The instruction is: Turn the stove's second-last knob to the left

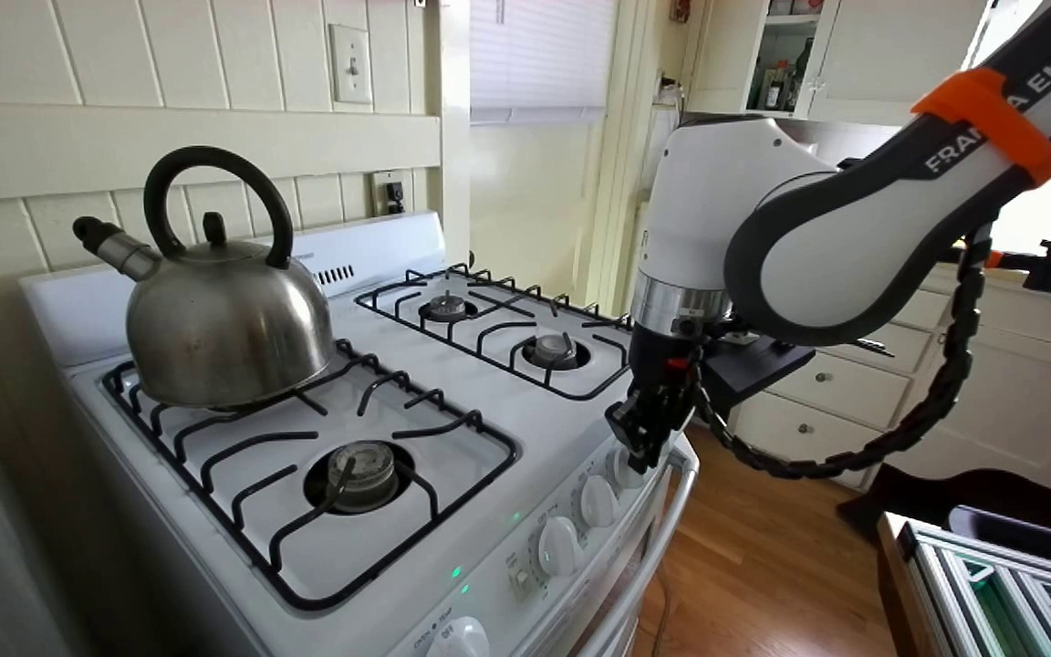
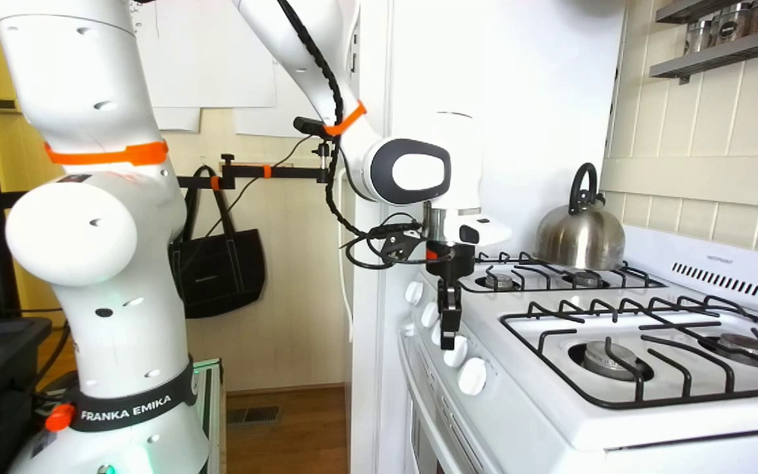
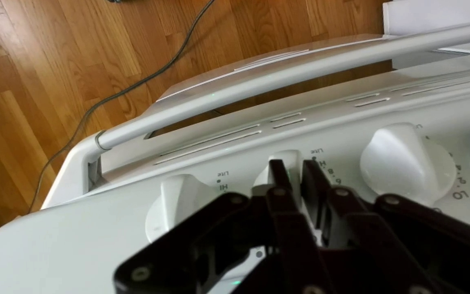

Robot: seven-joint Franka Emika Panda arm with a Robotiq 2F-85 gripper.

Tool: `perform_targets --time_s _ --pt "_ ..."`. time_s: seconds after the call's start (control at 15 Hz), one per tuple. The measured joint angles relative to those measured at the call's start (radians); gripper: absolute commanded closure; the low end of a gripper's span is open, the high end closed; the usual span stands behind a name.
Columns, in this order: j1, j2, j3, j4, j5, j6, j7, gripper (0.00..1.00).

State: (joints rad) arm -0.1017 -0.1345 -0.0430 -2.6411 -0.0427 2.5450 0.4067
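Observation:
The stove is a white gas range in both exterior views [image 1: 452, 376] [image 2: 507, 388]. In the wrist view, the second-last knob [image 3: 291, 155] lies between my gripper's fingertips [image 3: 293, 161]. The black fingers are a narrow way apart, one on each side of the knob's ridge. I cannot tell whether they press on it. The left finger hides part of the ridge. The end knob [image 3: 174, 200] is left of the gripper, and another knob [image 3: 400, 165] is right of it. In both exterior views my gripper [image 1: 639, 450] [image 2: 448, 342] points down at the front panel and hides part of the knobs.
A steel kettle [image 1: 224, 328] [image 2: 580, 237] with a black handle sits on a burner away from the gripper. Black wire grates [image 1: 503, 461] cover the cooktop behind the knobs. The oven door handle [image 3: 276, 86] runs along the front below them.

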Motion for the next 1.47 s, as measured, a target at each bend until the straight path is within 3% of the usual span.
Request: perform_targets --time_s 0.53,1.07,1.47 --pt "-0.002 0.01 0.043 0.015 -0.175 -0.028 0.081 0.96" --pt "0.027 0.068 0.11 0.095 -0.427 -0.179 0.139 0.96" --pt "0.075 0.116 0.12 0.152 -0.514 -0.286 0.144 0.96"
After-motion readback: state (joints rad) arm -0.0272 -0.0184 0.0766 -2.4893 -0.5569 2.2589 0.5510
